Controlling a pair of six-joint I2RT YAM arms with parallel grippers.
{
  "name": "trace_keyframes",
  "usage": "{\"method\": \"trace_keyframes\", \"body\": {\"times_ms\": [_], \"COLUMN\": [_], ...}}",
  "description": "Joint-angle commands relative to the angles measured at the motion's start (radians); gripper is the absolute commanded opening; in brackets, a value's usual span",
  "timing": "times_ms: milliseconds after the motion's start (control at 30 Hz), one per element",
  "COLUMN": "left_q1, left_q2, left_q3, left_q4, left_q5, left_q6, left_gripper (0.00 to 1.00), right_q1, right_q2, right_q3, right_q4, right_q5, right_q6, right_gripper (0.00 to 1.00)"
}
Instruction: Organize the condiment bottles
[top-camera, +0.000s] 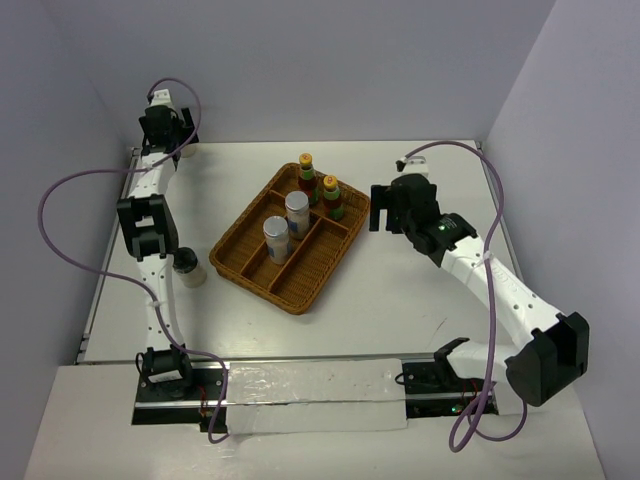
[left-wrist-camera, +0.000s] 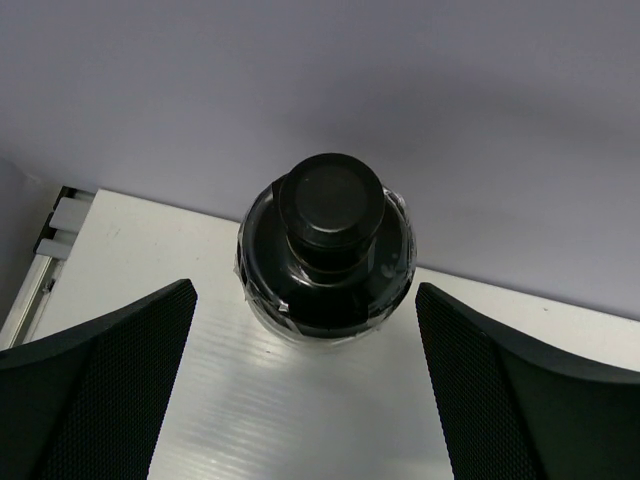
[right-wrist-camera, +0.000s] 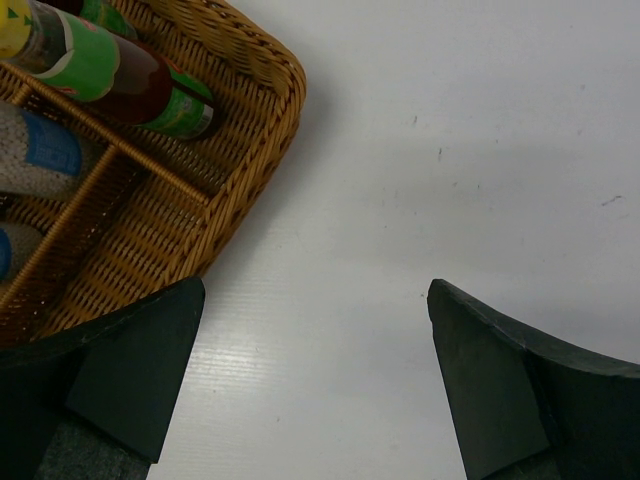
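Bottle, black-capped (left-wrist-camera: 325, 240), upright at the table's far-left corner, centred just ahead between left gripper (left-wrist-camera: 305, 350) fingers; jaws wide, empty. Right gripper (right-wrist-camera: 315, 330) spread, empty, beside wicker tray (right-wrist-camera: 255, 140).

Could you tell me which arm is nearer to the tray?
Right. The right arm ends just off the tray's right edge; the left arm reaches to the far left corner, jaws open before a black-capped bottle.

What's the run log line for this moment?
left jaws open, flanking black-capped bottle, no contact | right jaws open, empty, beside wicker tray | tray holds two red sauce bottles, two shakers; two slots empty
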Motion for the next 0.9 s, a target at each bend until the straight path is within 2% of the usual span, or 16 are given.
{"method": "trace_keyframes", "body": {"times_ms": [0, 167, 500, 567, 667, 867], "left_q1": [0.001, 0.005, 0.012, 0.009, 0.009, 0.008], "left_q2": [0.029, 0.049, 0.082, 0.087, 0.092, 0.082], "left_q3": [0.064, 0.077, 0.093, 0.093, 0.093, 0.089], "left_q4": [0.112, 0.184, 0.204, 0.209, 0.206, 0.193], "left_q5": [0.012, 0.014, 0.067, 0.064, 0.056, 0.041], "left_q6": [-0.012, -0.005, -0.028, -0.024, -0.017, 0.002], "left_gripper": [1.00, 0.99, 0.99, 0.97, 0.87, 0.75], "right_q1": [-0.006, -0.006, -0.007, -0.007, -0.006, -0.007], "right_q2": [0.016, 0.035, 0.056, 0.058, 0.063, 0.072], "right_q3": [0.054, 0.069, 0.078, 0.076, 0.075, 0.076], "right_q4": [0.032, 0.022, 0.024, 0.027, 0.027, 0.032], "right_q5": [-0.015, -0.019, -0.033, -0.034, -0.033, -0.038], "right_q6": [-0.001, -0.001, -0.001, -0.001, -0.001, -0.001], "right_gripper": [1.00, 1.00, 1.00, 1.00, 1.00, 1.00]}}
